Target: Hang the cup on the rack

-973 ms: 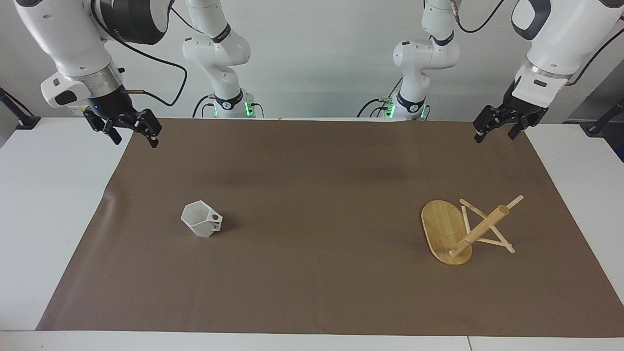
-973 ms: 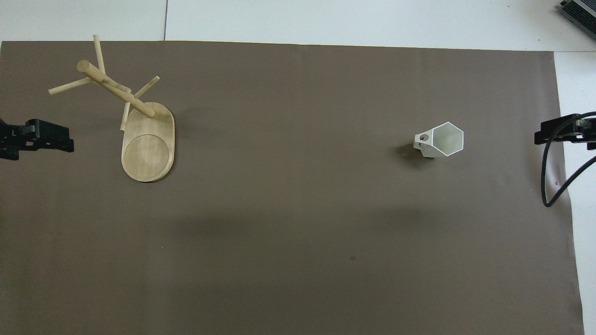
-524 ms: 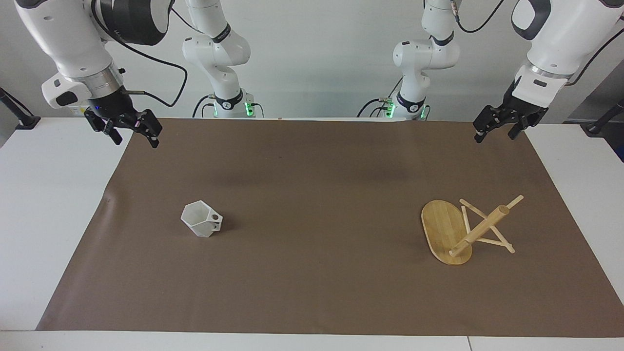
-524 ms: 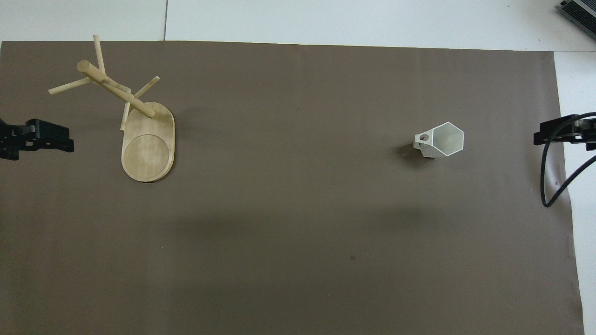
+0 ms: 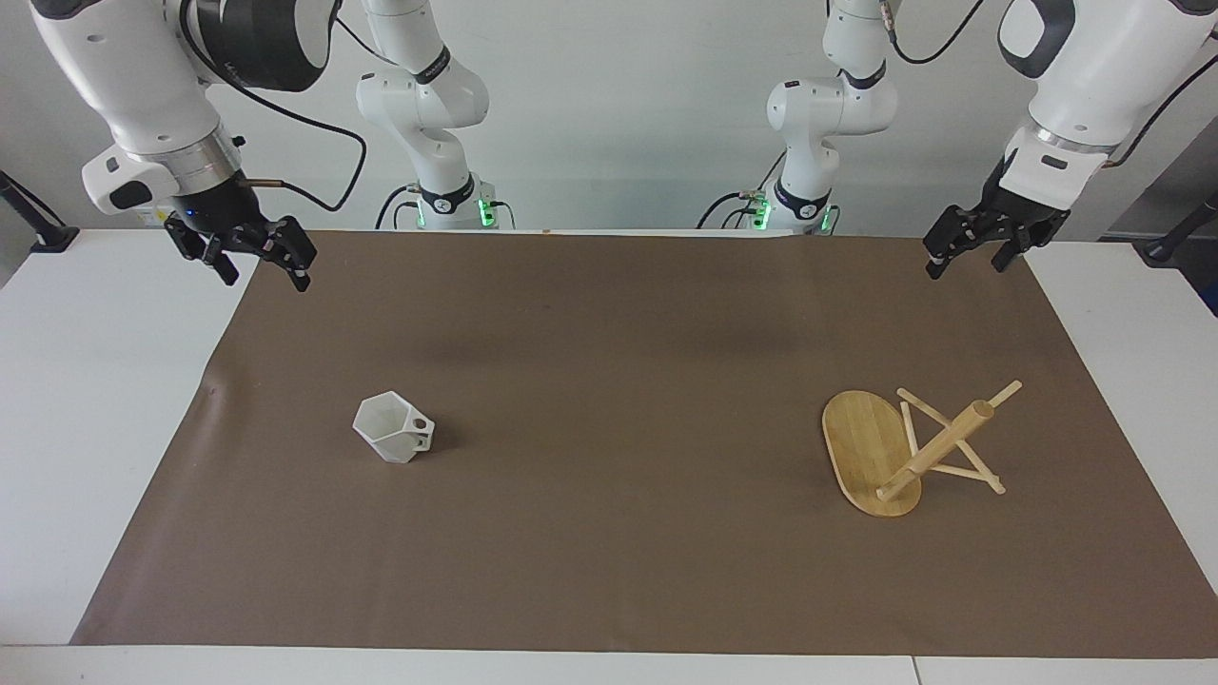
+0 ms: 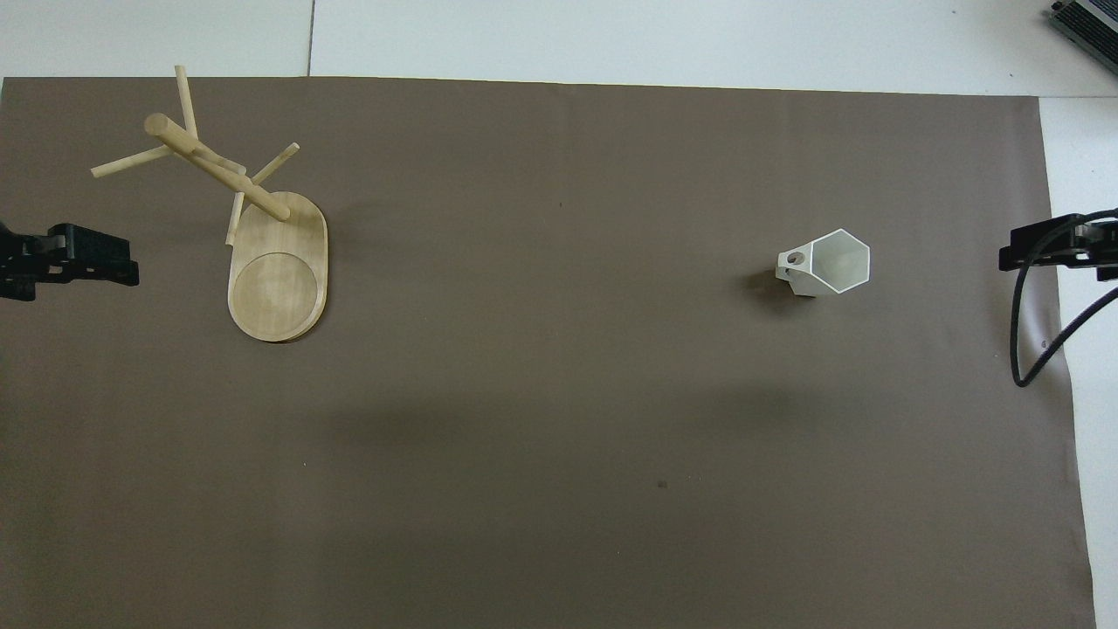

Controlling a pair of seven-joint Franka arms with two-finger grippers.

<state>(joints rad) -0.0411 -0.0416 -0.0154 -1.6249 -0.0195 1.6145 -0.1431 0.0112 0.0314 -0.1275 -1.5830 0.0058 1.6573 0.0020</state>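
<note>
The white faceted cup [image 5: 392, 440] [image 6: 834, 262] stands upright on the brown mat toward the right arm's end, its handle pointing at the table's middle. The bamboo rack [image 5: 861, 447] [image 6: 278, 279] stands on its oval base toward the left arm's end, with thin pegs crossing its post. My right gripper [image 5: 266, 279] [image 6: 1013, 255] hangs open and empty over the mat's edge at its own end, well apart from the cup. At the other end my left gripper [image 5: 965, 270] [image 6: 122, 266] is also open and empty, raised over the mat's edge and clear of the rack.
The brown mat [image 5: 609, 381] covers most of the white table [image 5: 95, 381]. A black cable [image 6: 1026, 341] loops down from the right arm over the mat's edge. A dark device corner [image 6: 1087, 22] shows at the right arm's end of the table.
The right gripper has crept barely toward the table's middle, and its cable swayed a little. Cup, rack and left gripper have not moved.
</note>
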